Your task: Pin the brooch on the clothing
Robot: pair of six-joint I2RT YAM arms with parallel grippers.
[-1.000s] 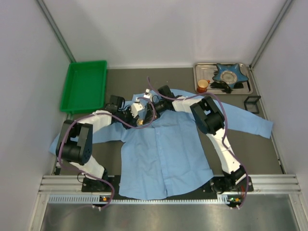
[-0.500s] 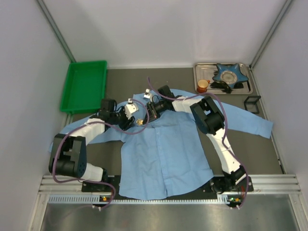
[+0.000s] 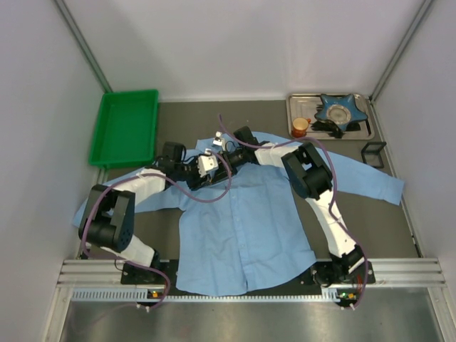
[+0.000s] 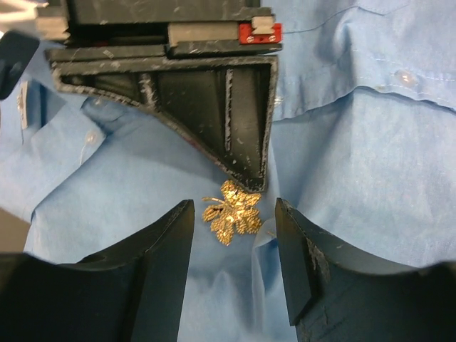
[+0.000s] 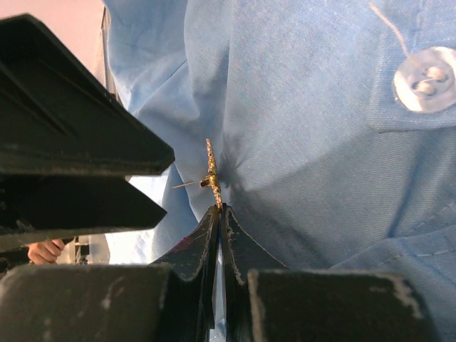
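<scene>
Gold brooch (image 4: 231, 214) on blue shirt (image 3: 242, 228) (spread).

- The dark table (image 3: 263, 114) carries everything.
- A light blue shirt (image 3: 242, 228) lies spread across its middle, with its sleeves out to the left and right.
- A green tray (image 3: 125, 132) sits at the far left.
- A metal tray (image 3: 293, 103) sits at the far right, and a small black frame (image 3: 373, 153) lies near it.

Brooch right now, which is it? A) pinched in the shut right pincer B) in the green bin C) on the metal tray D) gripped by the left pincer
A: the right pincer is shut on the edge of the brooch over the shirt; the left pincer stands open either side of it, not touching.
</scene>
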